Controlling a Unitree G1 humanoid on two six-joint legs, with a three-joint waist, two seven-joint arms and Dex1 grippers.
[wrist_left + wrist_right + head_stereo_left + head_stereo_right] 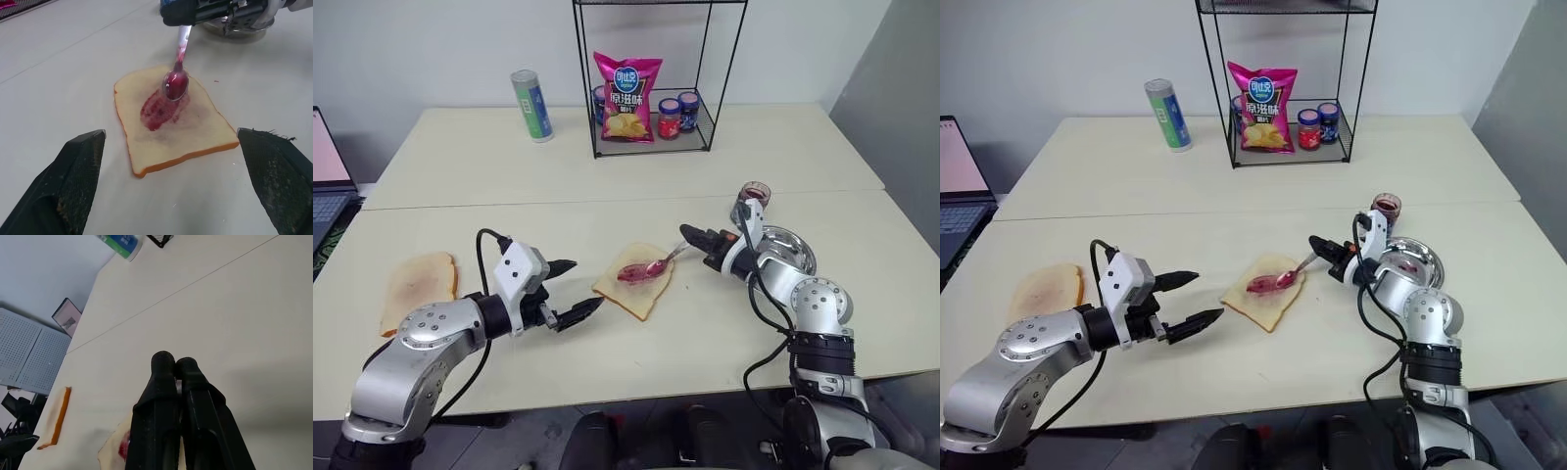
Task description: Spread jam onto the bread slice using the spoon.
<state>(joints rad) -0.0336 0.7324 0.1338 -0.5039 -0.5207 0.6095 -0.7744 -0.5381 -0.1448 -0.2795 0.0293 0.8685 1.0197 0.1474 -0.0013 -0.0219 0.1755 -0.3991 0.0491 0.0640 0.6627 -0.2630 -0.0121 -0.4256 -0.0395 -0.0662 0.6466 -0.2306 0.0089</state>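
Note:
The bread slice lies flat in the middle of the near table, with a wet red jam smear on its centre. The silver spoon slants down from the right, its jam-coated bowl at the far end of the smear, on the bread or just above it. My right gripper is shut on the spoon's handle, just right of the slice. My left gripper hovers open just left of the slice, its fingers pointing at it with nothing between them.
A second slice lies at the far left. A round metal dish and an open jam jar stand behind my right arm. At the back are a wire rack with a chip bag and jars, a can and a laptop.

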